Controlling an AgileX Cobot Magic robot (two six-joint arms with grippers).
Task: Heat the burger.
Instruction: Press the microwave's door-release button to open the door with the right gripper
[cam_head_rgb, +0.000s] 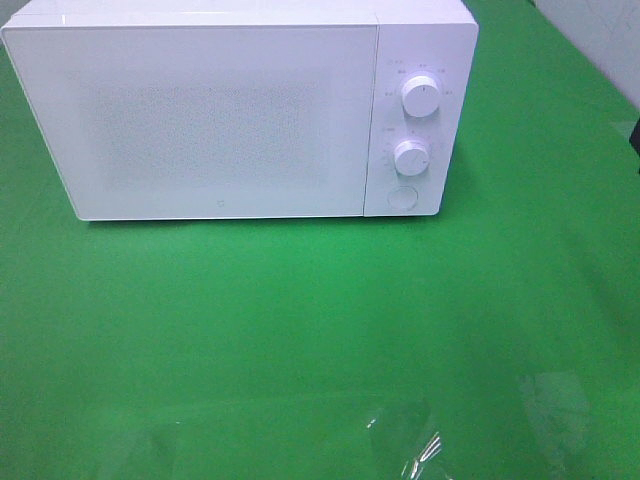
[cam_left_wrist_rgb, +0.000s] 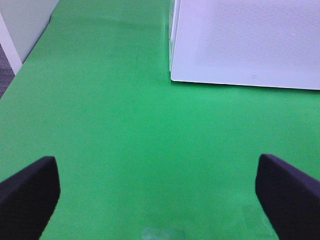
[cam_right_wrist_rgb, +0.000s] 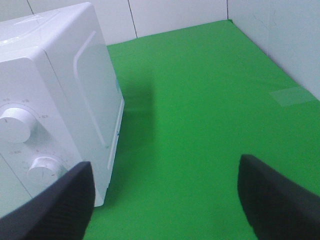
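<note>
Two grippers were entered, both empty: the left gripper (cam_left_wrist_rgb: 159, 195) with jaws spread wide over the green table cover (cam_left_wrist_rgb: 125, 135) near the front corner of the white microwave oven (cam_left_wrist_rgb: 245, 40), the right gripper (cam_right_wrist_rgb: 165, 200) less widely spread beside its control panel (cam_right_wrist_rgb: 30, 145). One burger was listed for the task but showed in no view; whether it lay behind the shut door (cam_head_rgb: 200, 120) could not be told. Judged stage: opening step, the next move probably calling for a press on the round button (cam_head_rgb: 402, 197) below the two knobs to release the door.
</note>
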